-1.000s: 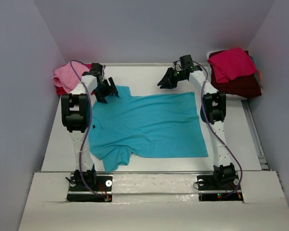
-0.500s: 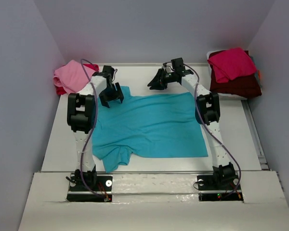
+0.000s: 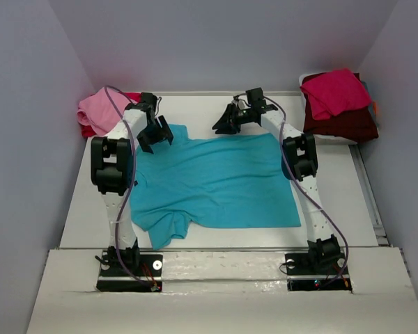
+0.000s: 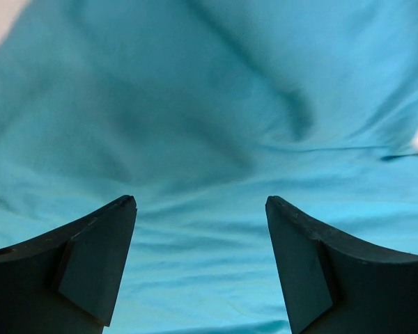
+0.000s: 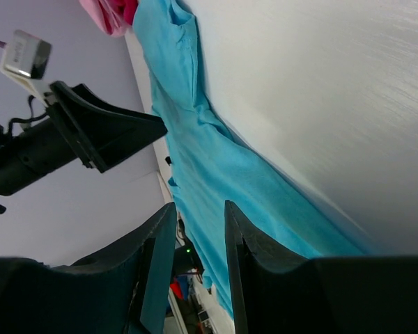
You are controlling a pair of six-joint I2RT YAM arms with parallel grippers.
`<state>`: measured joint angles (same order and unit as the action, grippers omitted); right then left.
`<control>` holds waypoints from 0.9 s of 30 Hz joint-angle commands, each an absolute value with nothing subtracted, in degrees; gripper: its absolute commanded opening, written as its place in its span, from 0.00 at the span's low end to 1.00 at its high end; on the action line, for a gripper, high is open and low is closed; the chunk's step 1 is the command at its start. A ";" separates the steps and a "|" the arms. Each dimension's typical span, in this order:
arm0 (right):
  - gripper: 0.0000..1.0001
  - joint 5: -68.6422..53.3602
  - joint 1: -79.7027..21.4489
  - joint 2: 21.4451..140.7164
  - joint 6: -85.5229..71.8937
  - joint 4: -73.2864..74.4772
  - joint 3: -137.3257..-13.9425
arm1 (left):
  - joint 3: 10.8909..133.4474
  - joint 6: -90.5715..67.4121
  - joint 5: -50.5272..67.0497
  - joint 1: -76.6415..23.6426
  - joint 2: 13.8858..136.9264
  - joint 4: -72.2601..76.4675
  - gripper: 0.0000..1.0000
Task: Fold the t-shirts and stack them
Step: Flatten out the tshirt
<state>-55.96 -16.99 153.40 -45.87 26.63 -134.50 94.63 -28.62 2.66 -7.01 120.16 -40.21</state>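
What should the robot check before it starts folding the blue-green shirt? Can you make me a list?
1. Turquoise cloth t-shirt spread out on the white table: ok.
2. Left end effector open wide just above the shirt, holding nothing: ok.
3. Right end effector holding nothing, jaws only a little apart: ok.
4. Right end effector lined up over the shirt's far edge: cannot tell.
5. Pink cloth shirt and red cloth shirt piled in the far corners, apart from the turquoise one: ok.
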 commanded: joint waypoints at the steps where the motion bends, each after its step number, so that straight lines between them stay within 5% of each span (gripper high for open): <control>1: 0.40 -57.83 -17.58 151.53 -44.39 26.72 -135.00 | 102.91 -28.21 2.90 -6.86 121.72 -40.78 0.87; 11: 0.40 -55.90 -17.58 149.42 -39.47 32.60 -132.63 | 121.44 -25.05 1.15 -6.86 132.35 -45.78 0.87; 27: 0.40 -50.89 -17.58 144.40 -34.28 39.72 -127.27 | 132.63 -17.76 -15.11 -7.91 141.59 -49.31 0.87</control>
<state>-52.18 -16.99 149.67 -36.64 37.36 -127.94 129.97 -20.99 -9.47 -7.44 141.62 -47.86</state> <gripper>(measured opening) 0.402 0.866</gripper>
